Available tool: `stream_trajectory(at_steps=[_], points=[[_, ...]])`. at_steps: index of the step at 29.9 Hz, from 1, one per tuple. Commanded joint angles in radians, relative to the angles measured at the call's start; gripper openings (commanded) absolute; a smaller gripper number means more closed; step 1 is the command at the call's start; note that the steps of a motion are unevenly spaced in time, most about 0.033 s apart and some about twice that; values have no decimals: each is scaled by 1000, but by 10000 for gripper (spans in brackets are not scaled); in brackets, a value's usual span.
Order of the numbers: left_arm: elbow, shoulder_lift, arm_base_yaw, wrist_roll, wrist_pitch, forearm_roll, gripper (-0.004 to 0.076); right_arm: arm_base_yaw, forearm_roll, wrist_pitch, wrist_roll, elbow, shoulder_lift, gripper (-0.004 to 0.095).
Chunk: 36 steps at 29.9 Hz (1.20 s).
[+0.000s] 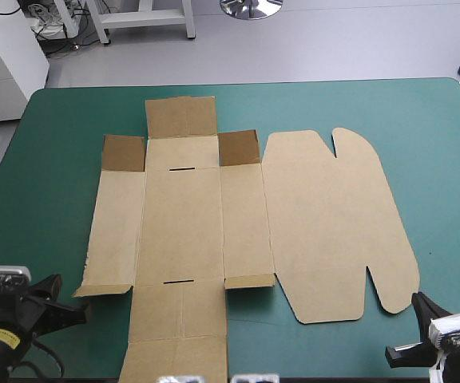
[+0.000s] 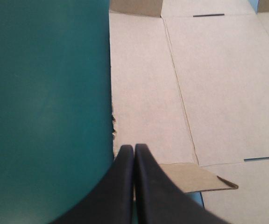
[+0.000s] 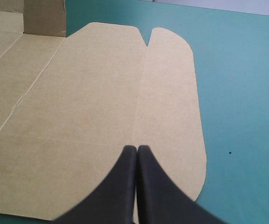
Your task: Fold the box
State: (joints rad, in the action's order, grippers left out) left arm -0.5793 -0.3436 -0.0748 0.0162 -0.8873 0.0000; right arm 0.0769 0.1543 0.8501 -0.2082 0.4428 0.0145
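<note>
The brown box (image 1: 182, 231) lies as a cut sheet spread flat in the middle of the table. Its lid panel with two rounded tabs (image 1: 334, 223) reaches to the right. Two small far flaps (image 1: 124, 153) stand partly raised, and two near flaps (image 1: 102, 290) are lifted slightly. My left gripper (image 1: 77, 311) is shut by the box's near left corner, its tip (image 2: 134, 147) just over the sheet's left edge (image 2: 144, 93) beside the near flap (image 2: 195, 177). At the near right, my right gripper (image 1: 420, 305) is shut, its tip (image 3: 137, 148) above the lid's near edge (image 3: 102, 102).
The teal-green cover (image 1: 46, 175) shows wide on both sides of the sheet. The box's nearest panel (image 1: 178, 335) reaches the table's near edge between the two arms.
</note>
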Motion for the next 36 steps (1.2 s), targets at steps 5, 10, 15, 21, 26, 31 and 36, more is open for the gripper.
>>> stream_trajectory(at_steps=[5,10,15,21,26,31,36], points=[[-90,-316,-7,-51,151,-151,4,4,3,-67,-3,21,29,-19],[-179,-498,-3,-169,136,-280,17,4,3,-67,-3,20,29,-19],[-247,-660,115,-404,54,-522,17,4,3,-67,-3,20,29,-19],[-279,-826,418,-688,-101,-870,15,4,3,-67,-3,20,29,-19],[-293,-937,486,-729,-135,-865,15,4,3,-67,-3,20,29,-19],[-333,-1008,486,-727,-180,-834,13,4,3,-67,-3,20,29,-19],[-410,-1061,508,-631,-188,-735,13,4,3,-67,-3,20,29,-19]])
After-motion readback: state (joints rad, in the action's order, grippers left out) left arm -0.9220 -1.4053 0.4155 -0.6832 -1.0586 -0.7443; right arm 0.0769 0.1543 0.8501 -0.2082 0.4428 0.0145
